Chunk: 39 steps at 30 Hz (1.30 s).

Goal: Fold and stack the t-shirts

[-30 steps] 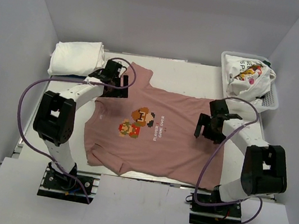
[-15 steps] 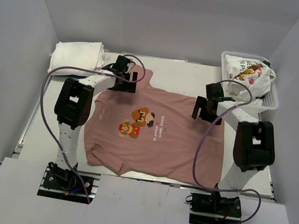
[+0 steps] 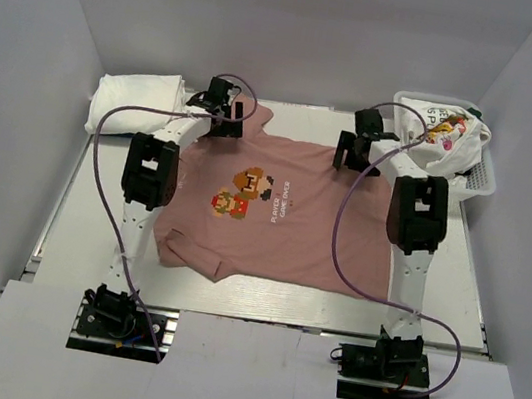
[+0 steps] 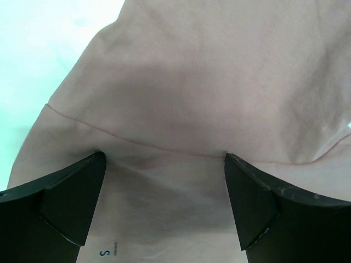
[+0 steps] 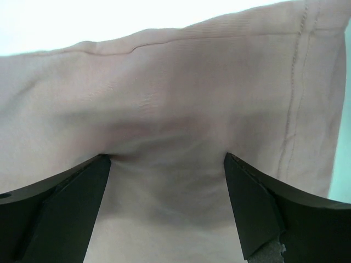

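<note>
Jaws gape fully on the left gripper [image 3: 220, 116] and the right gripper [image 3: 355, 151], holding nothing. Each hangs low over the top edge of the pink t-shirt [image 3: 271, 231], which lies spread flat mid-frame. Soft, light and limp, it should sag and slide unless both edge points are pinched together, near the sleeve seam and the hem. Upper right, the mesh basket [image 3: 486, 184] holds a crumpled printed white tee [image 3: 439, 131]. Folded white tees [image 3: 137, 103] lie upper left, outside it.

left arm [image 3: 146, 172], right arm [image 3: 415, 215]: white links, black joints | cables [image 3: 93, 147]: purple | gripper fingers [image 4: 71, 200]: black wedges
</note>
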Motion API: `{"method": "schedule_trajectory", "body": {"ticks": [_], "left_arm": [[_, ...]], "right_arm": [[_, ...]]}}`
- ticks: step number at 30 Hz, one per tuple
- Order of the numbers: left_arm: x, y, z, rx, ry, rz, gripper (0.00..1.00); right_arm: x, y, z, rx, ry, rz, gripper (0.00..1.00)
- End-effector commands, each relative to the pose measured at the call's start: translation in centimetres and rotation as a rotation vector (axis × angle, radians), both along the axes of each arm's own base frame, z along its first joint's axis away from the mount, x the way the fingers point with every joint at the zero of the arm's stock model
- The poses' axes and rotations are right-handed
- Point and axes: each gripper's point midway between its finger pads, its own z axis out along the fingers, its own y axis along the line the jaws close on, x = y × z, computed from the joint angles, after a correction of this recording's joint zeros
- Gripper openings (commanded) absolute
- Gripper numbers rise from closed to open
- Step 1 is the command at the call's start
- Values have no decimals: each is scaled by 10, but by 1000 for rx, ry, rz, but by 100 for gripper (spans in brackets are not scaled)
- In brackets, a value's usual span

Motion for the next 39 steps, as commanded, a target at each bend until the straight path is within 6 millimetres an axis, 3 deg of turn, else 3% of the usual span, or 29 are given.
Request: {"method": "schedule_trajectory", "body": {"ticks": [1, 3, 4, 5, 7, 8, 10, 12, 13, 15, 16, 17, 18, 19, 20, 21, 22, 23, 24, 25, 26, 27, 28, 30, 33, 35, 36, 38, 39], "left_arm": [[-1, 27, -24, -43, 73, 72, 100], [13, 27, -17, -75, 26, 66, 100], [17, 30, -16, -86, 14, 68, 100], [25, 26, -9, -100, -19, 46, 100], [35, 26, -6, -121, -46, 40, 100], [43, 22, 9, -131, -83, 18, 100], [51, 16, 15, -151, -99, -12, 100], [58, 8, 35, -178, -133, -48, 100], [57, 6, 61, -191, -163, -59, 100], [50, 4, 83, -209, -184, -77, 100], [37, 6, 77, -204, -150, -74, 100], [31, 7, 118, -213, -215, -79, 100], [24, 8, 132, -215, -233, -81, 100], [5, 7, 122, -204, -190, -80, 100], [-6, 9, 130, -204, -191, -80, 100], [-32, 12, 147, -197, -196, -46, 100], [-47, 17, 154, -201, -195, -16, 100], [-75, 20, 130, -236, -115, 41, 100], [-95, 22, 163, -275, -166, 62, 100], [-116, 24, 163, -296, -145, 89, 100], [-148, 31, 134, -290, -64, 132, 100], [-170, 37, 130, -312, -38, 202, 100], [-204, 52, 129, -293, -48, 259, 100], [-243, 64, 121, -312, -27, 364, 100], [-304, 78, 110, -330, -11, 424, 100], [-332, 89, 98, -312, 10, 486, 100], [-342, 92, 108, -335, -27, 502, 100], [-359, 94, 104, -354, -16, 532, 100], [-361, 92, 116, -387, -65, 515, 100]], "right_arm": [[32, -4, -28, -70, 7, 39, 90], [71, 4, 6, -60, -90, 72, 90], [74, 3, -16, -65, -63, 80, 90], [91, 7, 5, -67, -126, 99, 90], [111, 12, 23, -47, -223, 111, 90], [115, 13, 26, -31, -245, 127, 90], [127, 17, 57, -14, -347, 145, 90], [128, 30, 75, 32, -374, 222, 90], [125, 36, 104, 49, -410, 272, 90], [111, 58, 138, 68, -444, 366, 90], [97, 75, 138, 112, -428, 433, 90], [83, 88, 152, 132, -441, 467, 90], [68, 104, 176, 154, -473, 516, 90], [58, 112, 180, 154, -472, 545, 90], [37, 123, 157, 167, -409, 572, 90], [18, 138, 191, 191, -462, 617, 90], [6, 147, 192, 210, -455, 636, 90], [-29, 171, 176, 251, -395, 709, 90], [-53, 174, 156, 278, -338, 722, 90], [-66, 183, 153, 295, -323, 747, 90], [-96, 213, 157, 327, -316, 833, 90], [-109, 221, 158, 331, -309, 859, 90], [-148, 248, 140, 362, -240, 953, 90], [-175, 264, 126, 408, -176, 988, 90], [-232, 300, 106, 483, -78, 1104, 90], [-244, 305, 94, 473, -37, 1100, 90], [-254, 312, 88, 463, -19, 1104, 90], [-264, 319, 69, 459, 31, 1109, 90], [-276, 325, 50, 450, 81, 1121, 90]]}}
